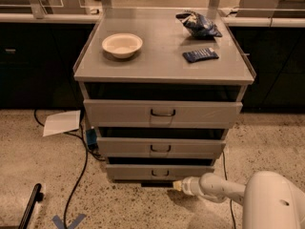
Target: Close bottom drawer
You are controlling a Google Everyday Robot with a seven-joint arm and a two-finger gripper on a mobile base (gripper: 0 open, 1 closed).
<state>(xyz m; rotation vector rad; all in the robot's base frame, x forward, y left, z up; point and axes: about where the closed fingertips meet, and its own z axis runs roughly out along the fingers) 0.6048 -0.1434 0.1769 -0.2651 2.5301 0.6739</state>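
Low in the camera view, the bottom drawer (159, 172) sits under two wider drawers of a grey cabinet (90, 70), with a dark gap above its front. The gripper (177, 185) is near the floor, just below the drawer's lower edge and right of its handle (160, 173); I cannot tell how it is set or whether it touches. On top lie a bowl (122, 45), a bag (198, 24) and a blue packet (200, 55). A paper (62, 122) lies left on the floor.
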